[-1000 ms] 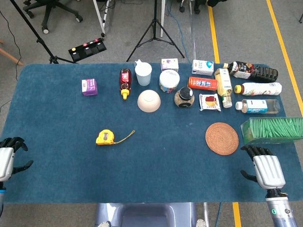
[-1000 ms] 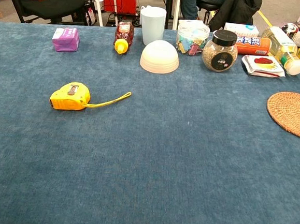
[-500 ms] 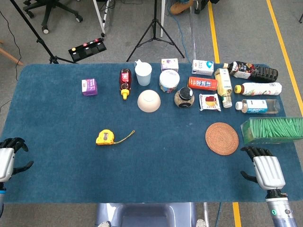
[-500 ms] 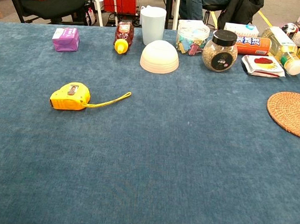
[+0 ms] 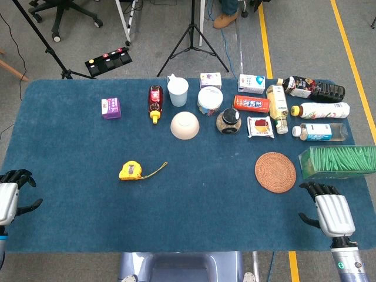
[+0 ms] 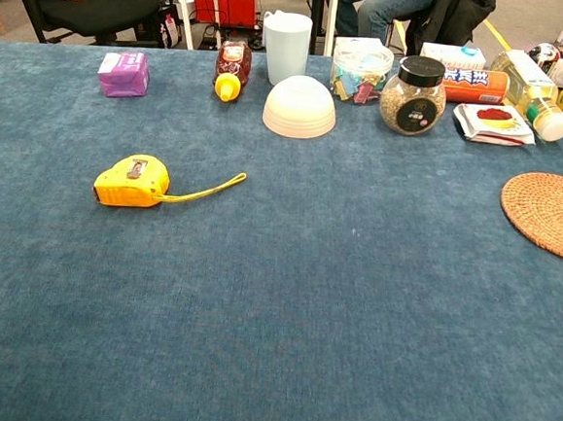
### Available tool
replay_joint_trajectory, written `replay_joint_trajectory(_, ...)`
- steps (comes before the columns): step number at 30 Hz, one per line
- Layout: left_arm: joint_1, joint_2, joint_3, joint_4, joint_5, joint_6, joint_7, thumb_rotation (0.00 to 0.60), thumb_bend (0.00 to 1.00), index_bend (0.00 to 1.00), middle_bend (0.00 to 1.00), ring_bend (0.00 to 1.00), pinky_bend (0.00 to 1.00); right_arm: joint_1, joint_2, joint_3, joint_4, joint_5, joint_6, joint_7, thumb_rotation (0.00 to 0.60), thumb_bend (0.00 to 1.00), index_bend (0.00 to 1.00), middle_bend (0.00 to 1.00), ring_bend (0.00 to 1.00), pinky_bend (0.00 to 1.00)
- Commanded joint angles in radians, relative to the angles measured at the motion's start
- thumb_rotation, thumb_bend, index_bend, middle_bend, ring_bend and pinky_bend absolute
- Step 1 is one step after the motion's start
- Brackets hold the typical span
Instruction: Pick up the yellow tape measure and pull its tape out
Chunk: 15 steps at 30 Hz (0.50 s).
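The yellow tape measure [image 5: 130, 170] [image 6: 131, 181] lies on the blue table cloth, left of centre, with a thin yellow strap trailing out to its right. My left hand [image 5: 8, 197] hovers at the table's near left corner, far from it, fingers apart and holding nothing. At the near right edge my right hand [image 5: 330, 210] hovers palm down, fingers apart, also with nothing in it. Neither hand shows in the chest view.
A row of items stands along the far side: purple box [image 5: 110, 108], red bottle [image 5: 155, 102], white cup [image 5: 178, 91], upturned white bowl [image 5: 184, 125], jar [image 5: 228, 121], bottles and cartons. A woven coaster [image 5: 275, 172] and a green box [image 5: 338, 161] sit at the right.
Nothing on the table has moved and both hands stay put. Only a person's legs shift in the background beyond the table.
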Motion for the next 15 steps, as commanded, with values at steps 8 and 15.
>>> replay_joint_trajectory(8, -0.067, 0.009, -0.016, -0.009, 0.045, -0.067, -0.037, 0.600, 0.09, 0.54, 0.46, 0.41, 0.42, 0.006, -0.011, -0.003, 0.004, -0.006, -0.011, 0.003, 0.600, 0.15, 0.28, 0.32, 0.33, 0.29)
replay_joint_trajectory(15, -0.138, 0.047, -0.030, -0.075, 0.005, -0.185, 0.049, 0.600, 0.08, 0.35, 0.30, 0.26, 0.35, 0.002, -0.013, -0.007, 0.010, -0.016, -0.001, 0.014, 0.600, 0.15, 0.28, 0.32, 0.32, 0.29)
